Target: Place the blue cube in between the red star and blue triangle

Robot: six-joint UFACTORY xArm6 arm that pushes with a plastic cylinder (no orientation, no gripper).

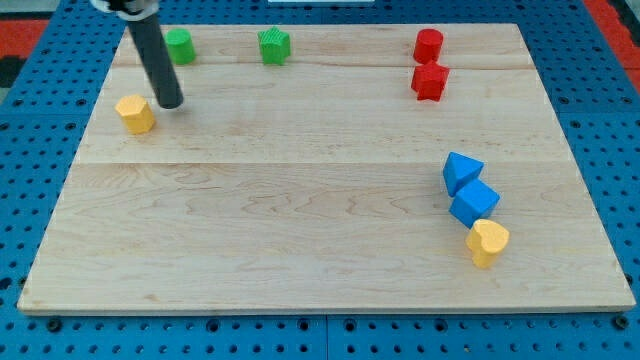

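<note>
The blue cube [474,203] sits at the view's lower right, touching the blue triangle [461,171] just above it and a yellow heart-shaped block [487,242] just below it. The red star [430,82] lies near the view's top right, with a red cylinder [428,45] right above it. My tip [170,103] is at the view's upper left, far from the blue blocks, just right of a yellow block [135,113].
A green cylinder [180,45] and a green star-like block [274,46] lie along the top edge of the wooden board [300,220]. A blue perforated table surrounds the board.
</note>
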